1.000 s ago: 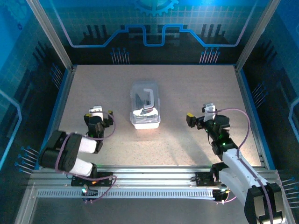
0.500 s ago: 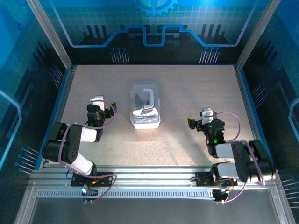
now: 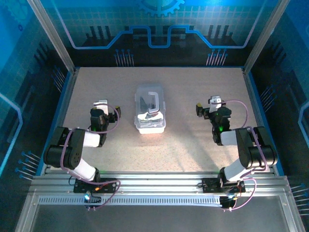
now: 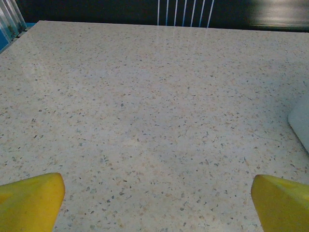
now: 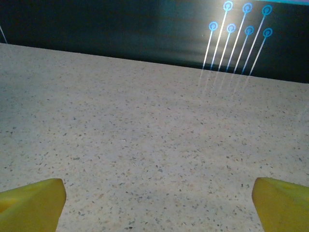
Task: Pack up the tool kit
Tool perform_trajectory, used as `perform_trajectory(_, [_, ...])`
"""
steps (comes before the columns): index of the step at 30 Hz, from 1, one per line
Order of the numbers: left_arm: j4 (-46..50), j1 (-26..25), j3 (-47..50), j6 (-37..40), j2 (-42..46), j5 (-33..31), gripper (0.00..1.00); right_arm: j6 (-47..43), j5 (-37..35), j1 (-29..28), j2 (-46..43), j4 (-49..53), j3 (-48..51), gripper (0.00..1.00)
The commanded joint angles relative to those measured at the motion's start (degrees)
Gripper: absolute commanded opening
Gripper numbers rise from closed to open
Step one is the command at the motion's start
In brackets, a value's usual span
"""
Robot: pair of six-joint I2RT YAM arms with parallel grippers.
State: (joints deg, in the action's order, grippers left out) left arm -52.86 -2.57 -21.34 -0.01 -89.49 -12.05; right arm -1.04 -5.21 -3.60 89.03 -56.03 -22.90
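Tool kit case (image 3: pixel 150 109) between left tool (image 3: pixel 108 107) and right tool (image 3: pixel 206 104), both released, empty.

No writing, number or brand can be read (the backdrop (image 3: pixel 159 34) at twelve o'clock bears wordless circuit-line artwork).

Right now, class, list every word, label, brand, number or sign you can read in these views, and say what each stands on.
No readable text anywhere.
Back wall: blue line graphics and a gear shape, no letters.
Clear plastic case: any label is too small to tell.
Speckled table: no markings.
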Motion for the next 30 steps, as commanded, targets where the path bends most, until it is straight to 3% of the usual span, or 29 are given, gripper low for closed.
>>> perform_trajectory(1, [-0.2, 0.6, -0.3, -0.2, 0.8, 1.4, 0.99, 1.2, -0.5, 0.0, -0.6, 4.9, 0.1, 1.00])
perform_trajectory(30, [0.1, 1.1, -0.6, -0.3, 0.7, 2.8, 0.99, 1.0, -0.6, -0.1, -0.7, 4.2, 0.3, 1.00])
